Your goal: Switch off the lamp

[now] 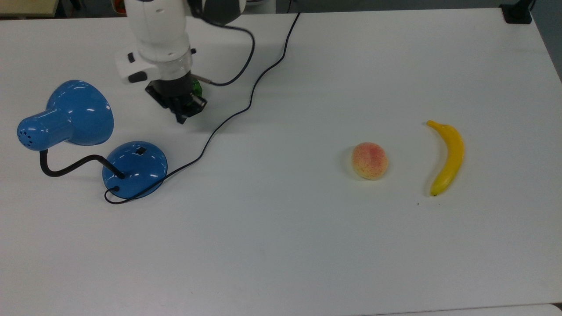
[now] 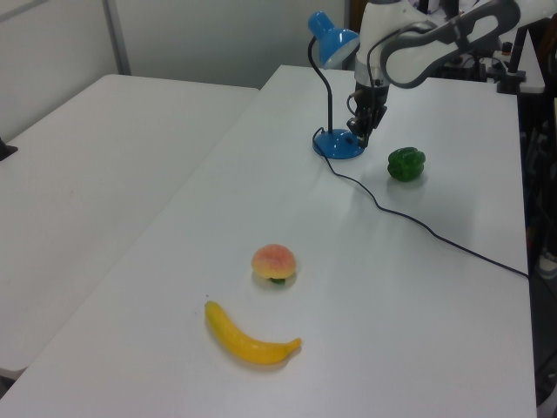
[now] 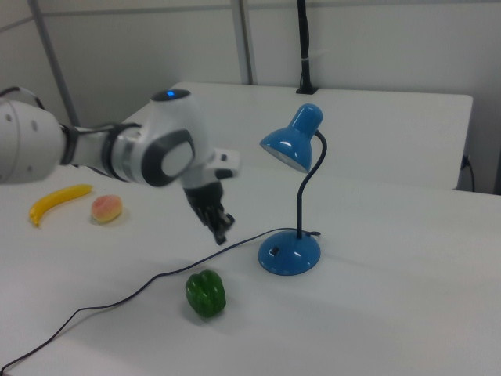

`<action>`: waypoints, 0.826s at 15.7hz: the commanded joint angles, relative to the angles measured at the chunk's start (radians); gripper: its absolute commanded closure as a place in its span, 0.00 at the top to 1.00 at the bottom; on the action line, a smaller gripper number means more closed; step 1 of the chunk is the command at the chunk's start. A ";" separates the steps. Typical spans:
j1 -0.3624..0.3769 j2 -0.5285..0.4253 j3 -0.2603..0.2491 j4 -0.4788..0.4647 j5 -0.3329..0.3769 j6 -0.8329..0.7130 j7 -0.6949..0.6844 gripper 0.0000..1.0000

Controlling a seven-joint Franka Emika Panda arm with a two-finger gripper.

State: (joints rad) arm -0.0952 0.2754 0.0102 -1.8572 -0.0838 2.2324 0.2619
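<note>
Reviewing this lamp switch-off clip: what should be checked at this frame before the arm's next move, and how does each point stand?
1. Gripper clear of the glossy blue desk lamp: ok, raised beside its round blue base, apart.
2. Fingers empty: ok, shut on nothing.
3. Lamp off: ok, no glow under the shade in the right view.
4. Small dark switch position: cannot tell.
5. Lamp upright, base flat on the white table: ok.
6. Green bell pepper untouched below the gripper: ok.
</note>
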 commanded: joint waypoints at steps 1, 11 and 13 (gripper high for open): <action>0.003 -0.082 0.079 0.033 -0.005 -0.179 -0.084 0.00; 0.104 -0.194 0.082 0.248 -0.004 -0.542 -0.320 0.00; 0.121 -0.229 0.060 0.250 -0.004 -0.583 -0.339 0.00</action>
State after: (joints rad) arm -0.0182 0.0971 0.1139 -1.6132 -0.0852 1.7204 -0.0210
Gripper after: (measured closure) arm 0.991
